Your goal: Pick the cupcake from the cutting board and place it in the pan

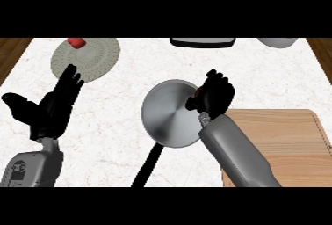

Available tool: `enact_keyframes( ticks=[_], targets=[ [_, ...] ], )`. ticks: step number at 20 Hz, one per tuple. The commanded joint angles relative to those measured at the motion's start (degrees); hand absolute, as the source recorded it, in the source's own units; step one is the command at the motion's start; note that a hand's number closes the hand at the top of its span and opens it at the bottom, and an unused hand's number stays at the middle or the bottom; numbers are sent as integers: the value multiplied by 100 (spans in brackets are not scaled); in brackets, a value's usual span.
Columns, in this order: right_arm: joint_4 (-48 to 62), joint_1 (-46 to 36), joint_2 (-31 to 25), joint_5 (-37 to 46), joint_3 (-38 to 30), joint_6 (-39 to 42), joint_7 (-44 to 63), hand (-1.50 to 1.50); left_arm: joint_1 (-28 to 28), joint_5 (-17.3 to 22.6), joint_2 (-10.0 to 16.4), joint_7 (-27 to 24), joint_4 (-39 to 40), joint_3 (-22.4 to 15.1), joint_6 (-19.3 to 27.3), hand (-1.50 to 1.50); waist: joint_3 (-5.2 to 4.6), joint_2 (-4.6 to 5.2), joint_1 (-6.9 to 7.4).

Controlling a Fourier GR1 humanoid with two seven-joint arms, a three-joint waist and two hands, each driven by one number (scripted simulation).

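The round silver pan (170,113) lies in the middle of the counter, its black handle (148,166) running toward the lower edge. My right hand (215,94) hovers over the pan's right rim with its fingers curled round the cupcake (199,93). Only a small reddish bit of the cupcake shows between the fingers. The wooden cutting board (285,145) sits to the right, and my right forearm covers its left edge. At the left my left hand (55,105) rests open with fingers up, apart from everything.
A grey ribbed plate (91,59) with a small red item (76,42) on its far edge sits at the back left. A black-and-white object (202,42) and a white bowl (279,42) stand along the far edge. Wooden floor shows past both counter sides.
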Motion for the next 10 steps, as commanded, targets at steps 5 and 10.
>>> enact_keyframes(
  ticks=[5,10],
  targets=[
    [126,13,75,-455,104,-1727,684,-150,4,-31,-155,104,-34,-122,66,0,-3,-16,-1],
    [-689,908,76,-137,-109,-3089,211,-150,282,-126,-127,164,-379,-114,192,0,6,-86,-151]
  ],
)
